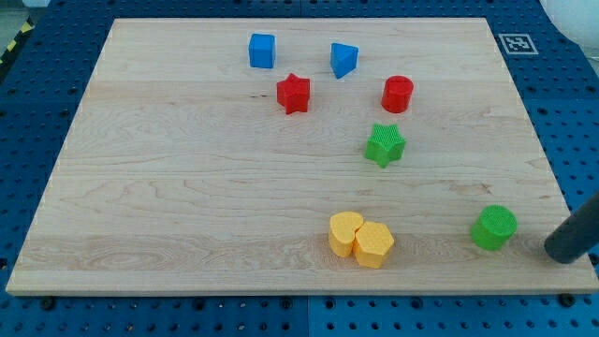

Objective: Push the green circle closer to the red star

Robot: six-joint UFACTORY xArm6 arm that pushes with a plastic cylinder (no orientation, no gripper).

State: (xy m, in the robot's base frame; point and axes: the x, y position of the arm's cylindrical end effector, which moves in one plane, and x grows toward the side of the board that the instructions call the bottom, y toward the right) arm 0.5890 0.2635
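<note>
Our tip (564, 253) sits just right of the green circle (493, 227), not touching; red star (293, 93) well up-left of it. We carry no claw, just a rod.

A lab: wooden board (187, 215) on blue perforated table (37, 103).

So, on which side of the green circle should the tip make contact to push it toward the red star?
Contact the green circle on its lower-right wall, the side facing away from the red star, which lies up and to the view's left. My tip already sits just right of it, slightly below. The round wall can slip sideways, so push through its centre.
</note>
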